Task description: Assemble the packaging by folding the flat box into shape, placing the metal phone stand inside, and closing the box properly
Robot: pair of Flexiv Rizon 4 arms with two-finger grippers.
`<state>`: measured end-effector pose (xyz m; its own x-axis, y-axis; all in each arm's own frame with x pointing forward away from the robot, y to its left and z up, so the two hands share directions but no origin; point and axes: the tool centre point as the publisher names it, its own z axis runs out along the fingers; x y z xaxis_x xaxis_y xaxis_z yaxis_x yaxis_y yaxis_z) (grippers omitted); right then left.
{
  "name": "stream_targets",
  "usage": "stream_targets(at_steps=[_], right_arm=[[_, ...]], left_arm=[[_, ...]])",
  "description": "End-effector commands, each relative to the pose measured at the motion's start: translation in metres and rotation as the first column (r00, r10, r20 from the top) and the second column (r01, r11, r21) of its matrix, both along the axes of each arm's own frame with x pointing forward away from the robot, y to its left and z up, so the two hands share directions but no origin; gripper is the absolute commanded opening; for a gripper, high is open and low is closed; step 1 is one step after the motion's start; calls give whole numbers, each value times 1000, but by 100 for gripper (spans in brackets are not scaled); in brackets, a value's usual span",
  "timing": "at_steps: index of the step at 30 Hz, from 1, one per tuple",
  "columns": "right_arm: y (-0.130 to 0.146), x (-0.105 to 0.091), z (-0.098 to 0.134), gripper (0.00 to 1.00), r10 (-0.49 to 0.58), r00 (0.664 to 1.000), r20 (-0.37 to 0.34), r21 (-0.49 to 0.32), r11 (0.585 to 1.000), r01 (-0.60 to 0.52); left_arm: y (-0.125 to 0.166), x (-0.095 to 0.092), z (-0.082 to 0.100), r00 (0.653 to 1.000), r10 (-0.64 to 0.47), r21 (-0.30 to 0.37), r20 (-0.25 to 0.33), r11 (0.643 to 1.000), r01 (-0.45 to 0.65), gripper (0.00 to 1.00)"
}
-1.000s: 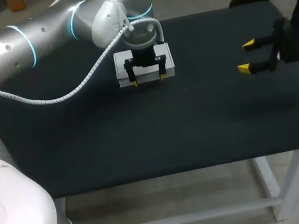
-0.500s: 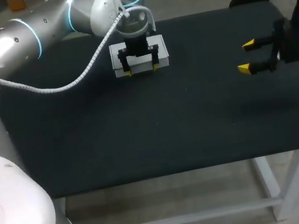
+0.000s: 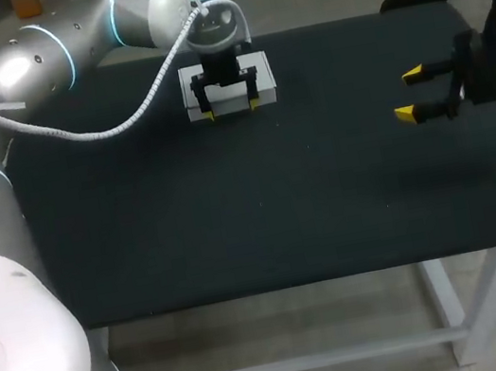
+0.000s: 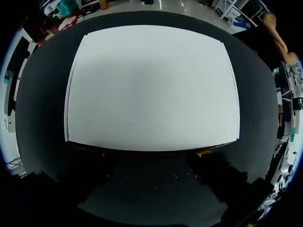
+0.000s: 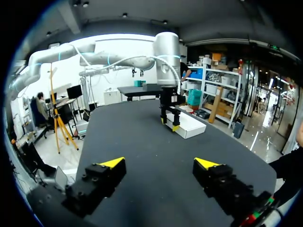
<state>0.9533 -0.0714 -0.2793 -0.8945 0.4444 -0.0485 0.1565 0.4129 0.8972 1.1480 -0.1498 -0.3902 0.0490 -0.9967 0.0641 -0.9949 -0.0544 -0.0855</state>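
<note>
A white closed box point(image 3: 228, 83) lies flat near the table's far edge. My left gripper point(image 3: 231, 109) points straight down at the box's near edge. It is open, its yellow tips within the box's width, low against that side. In the left wrist view the box's white top point(image 4: 151, 85) fills the space ahead of the left gripper point(image 4: 151, 153), and only a bit of one yellow fingertip point(image 4: 202, 152) shows. My right gripper point(image 3: 410, 94) hovers open and empty at the table's right side. In its own view, the right gripper point(image 5: 158, 163) faces the box point(image 5: 189, 126) from far off. No metal phone stand is in sight.
The black table top point(image 3: 234, 217) spreads between the box and the front edge. The table's far edge runs just behind the box. A white coiled cable point(image 3: 104, 129) hangs from my left arm over the table's left part.
My left gripper has moved toward the table's far edge, and the box has slid that way with it. The right arm has not moved.
</note>
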Motion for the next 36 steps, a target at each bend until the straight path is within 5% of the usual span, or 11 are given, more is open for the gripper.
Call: stream_targets(at_steps=[1,16,27,36], right_arm=[[-2,0,0,100,5,1000,0,5,1000,-5],[-2,0,0,100,5,1000,0,5,1000,-5],[-2,0,0,100,5,1000,0,5,1000,-5],[-2,0,0,100,5,1000,0,5,1000,-5]], left_arm=[[12,-30,19,996,-25,-36,81,999,28,100],[52,-124,46,898,-180,-157,401,953,260,100],[76,-154,56,805,-230,-260,546,867,424,100],[86,-168,56,728,-214,-280,651,824,492,100]])
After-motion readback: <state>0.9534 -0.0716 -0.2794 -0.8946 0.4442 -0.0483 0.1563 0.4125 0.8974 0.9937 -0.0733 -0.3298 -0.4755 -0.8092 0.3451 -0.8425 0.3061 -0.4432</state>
